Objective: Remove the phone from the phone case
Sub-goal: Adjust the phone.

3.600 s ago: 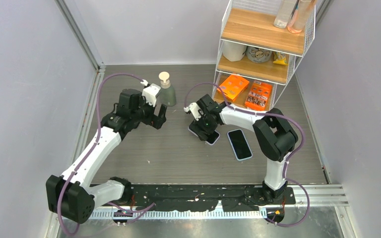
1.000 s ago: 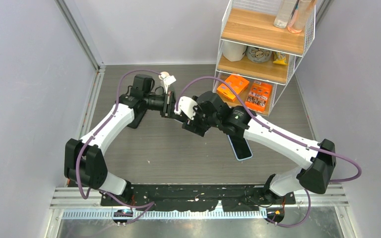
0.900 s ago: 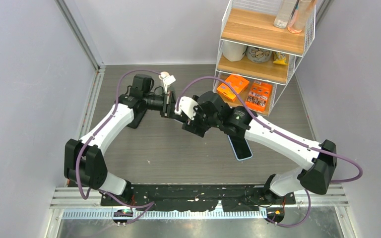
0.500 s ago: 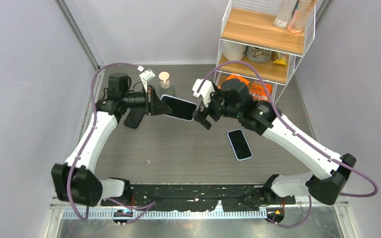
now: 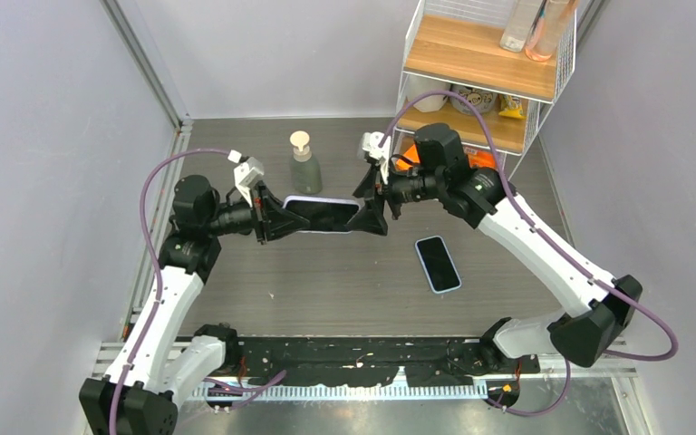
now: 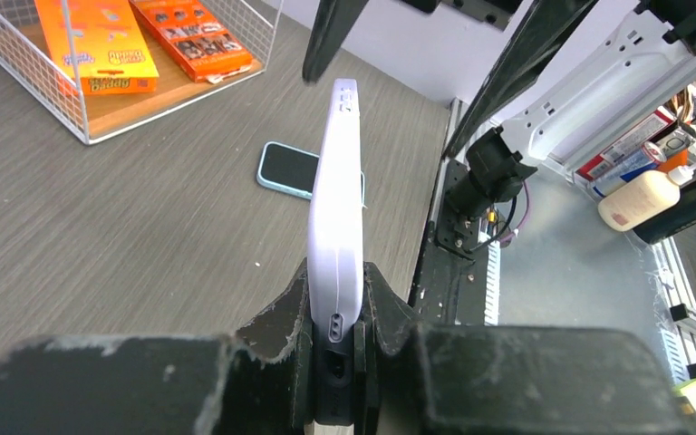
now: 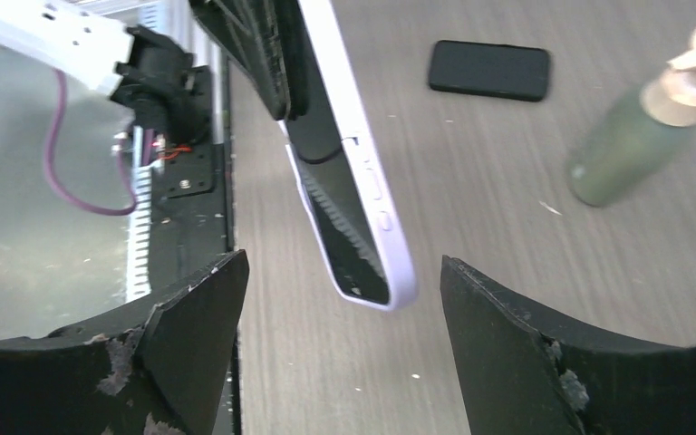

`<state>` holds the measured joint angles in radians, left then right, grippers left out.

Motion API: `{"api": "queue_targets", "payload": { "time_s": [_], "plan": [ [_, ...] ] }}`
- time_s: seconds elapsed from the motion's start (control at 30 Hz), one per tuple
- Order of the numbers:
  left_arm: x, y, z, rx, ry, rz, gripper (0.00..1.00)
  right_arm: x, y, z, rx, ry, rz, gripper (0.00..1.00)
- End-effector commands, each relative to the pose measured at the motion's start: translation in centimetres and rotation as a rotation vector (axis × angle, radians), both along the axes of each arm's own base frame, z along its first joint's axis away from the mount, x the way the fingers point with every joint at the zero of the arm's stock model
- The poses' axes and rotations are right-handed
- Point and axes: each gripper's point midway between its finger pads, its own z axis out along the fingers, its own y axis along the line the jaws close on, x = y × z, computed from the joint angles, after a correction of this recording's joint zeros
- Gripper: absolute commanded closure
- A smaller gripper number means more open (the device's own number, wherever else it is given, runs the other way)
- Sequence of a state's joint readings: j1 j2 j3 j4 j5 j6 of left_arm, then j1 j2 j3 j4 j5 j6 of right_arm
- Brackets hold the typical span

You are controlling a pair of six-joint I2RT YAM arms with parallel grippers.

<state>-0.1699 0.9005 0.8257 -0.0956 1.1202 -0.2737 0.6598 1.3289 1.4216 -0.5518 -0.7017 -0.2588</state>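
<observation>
The lilac rectangular phone case [image 5: 322,215], its face dark, hung in the air above the grey wood-grain desk [image 5: 326,281]. The left end effector [image 5: 270,221] was clamped on one short end. The right end effector [image 5: 373,214] gaped wide around the other end, touching nothing.

The phone case's [image 6: 335,208] near end is buried between the left hand's [image 6: 335,358] fingers at the bottom of the left wrist view. In the right wrist view its far end runs off the top edge, and the soap bottle's [image 7: 630,154] pump is cut by the right edge. Whether the case is filled cannot be told. The orange boxes [image 6: 100,50] are clipped at the upper left.
</observation>
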Motion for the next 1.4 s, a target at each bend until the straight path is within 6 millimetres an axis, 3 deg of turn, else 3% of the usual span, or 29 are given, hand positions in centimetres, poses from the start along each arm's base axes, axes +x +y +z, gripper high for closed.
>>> {"api": "queue_targets", "payload": {
  "time_s": [0.0,0.17,0.3,0.37,0.5,0.57,0.73,1.1,1.37],
  "plan": [
    [-0.4,-0.2,4.0,-0.08,-0.165,-0.007,1.0,-2.2,1.6,1.0,0.075,0.073,0.166,0.18],
    [-0.6,-0.4,4.1,-0.101,-0.166,-0.018,1.0,-2.3,2.2,-0.2,0.07,0.122,0.206,0.25],
    [-0.9,-0.5,3.4,-0.1,-0.154,-0.027,1.0,-2.4,2.5,-0.2,0.071,0.137,0.222,0.41],
    [-0.9,-0.5,3.2,-0.099,-0.155,-0.027,1.0,-2.4,2.6,-0.1,0.072,0.143,0.229,0.5],
    [-0.7,-0.6,2.6,-0.098,-0.149,-0.02,1.0,-2.7,2.8,-0.3,0.071,0.155,0.243,0.86],
    [-0.6,-0.6,2.5,-0.098,-0.148,-0.02,1.0,-2.8,3.0,-0.4,0.068,0.16,0.249,0.93],
    [-0.3,-0.7,1.5,-0.083,-0.146,-0.02,1.0,-3.4,3.0,-0.2,0.067,0.154,0.267,0.95],
    [0.2,-0.3,0.0,0.045,-0.181,-0.037,0.43,-4.9,1.1,0.1,0.027,0.048,0.256,0.95],
    [0.2,0.0,-0.7,0.203,-0.249,-0.093,0.08,-5.0,0.8,-2.0,-0.114,-0.063,0.219,0.95]
  ]
}}
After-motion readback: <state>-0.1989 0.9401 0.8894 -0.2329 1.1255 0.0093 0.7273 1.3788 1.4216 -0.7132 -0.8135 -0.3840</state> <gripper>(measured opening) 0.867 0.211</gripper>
